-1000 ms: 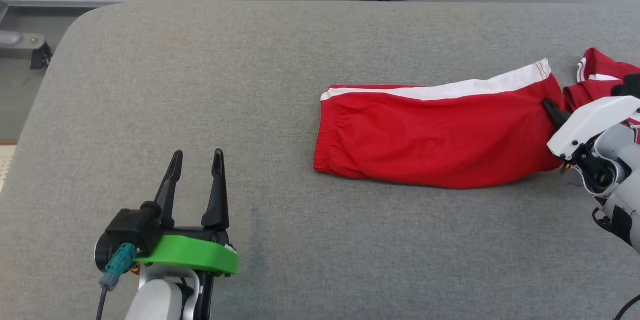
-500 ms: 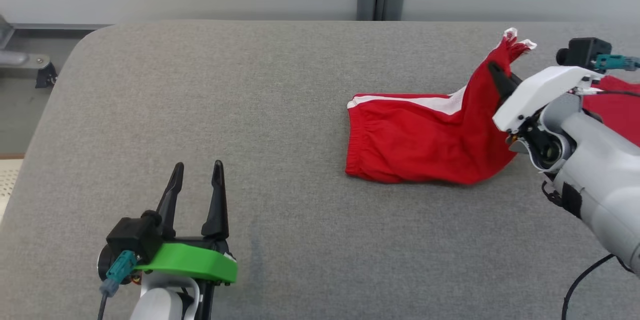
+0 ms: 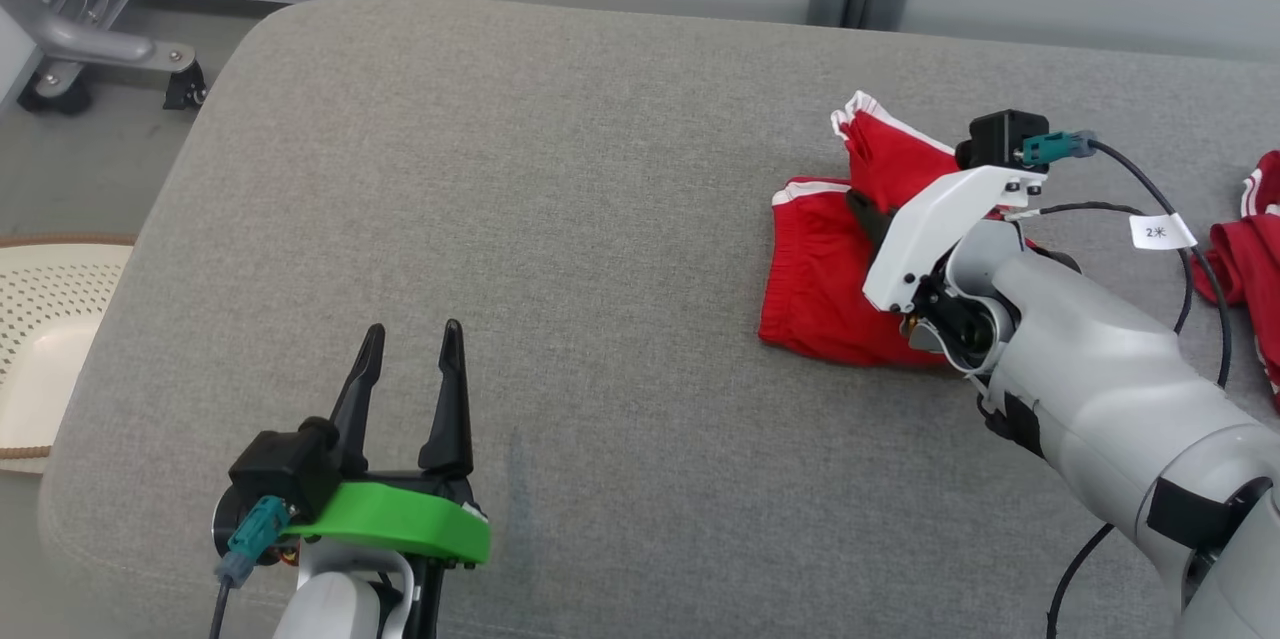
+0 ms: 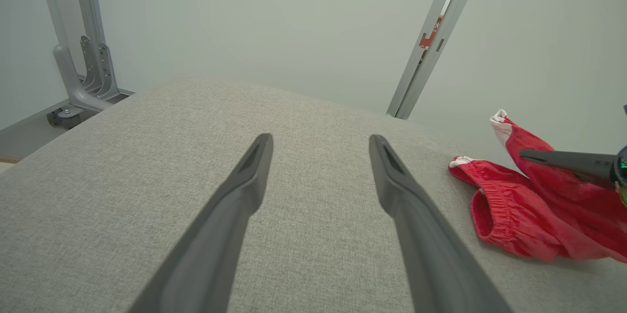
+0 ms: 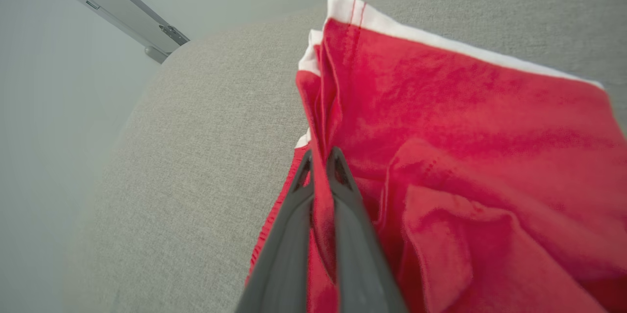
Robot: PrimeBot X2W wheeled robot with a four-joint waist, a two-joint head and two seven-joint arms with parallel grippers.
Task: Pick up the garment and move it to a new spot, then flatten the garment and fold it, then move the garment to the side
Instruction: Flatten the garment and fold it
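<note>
1. Two claws are working here. Your right claw [image 3: 868, 211] is clenching a gathered fold of the red cotton shorts with white side stripes [image 3: 815, 289], its dark fingers pinching the cloth just short of the white-edged hem.
2. Your left claw [image 3: 413, 329] is hanging released and empty over the bare grey fabric-covered table [image 3: 600, 169], well apart from the shorts.
3. The shorts are lying toward the table's right side. The waistband end is resting flat while the pinched leg end is riding above it, doubled back over the lower layer.
4. You are probably making the fold, so be carrying the raised hem across toward the waistband low and level, keeping the bottom layer from dragging.
5. Be lining up the white stripes before letting go. The cloth is bunching beside the fingers and may be landing creased, so be laying it down slowly.
6. Be steering away from the second red garment [image 3: 1240, 249], which is lying apart at the right edge.
</note>
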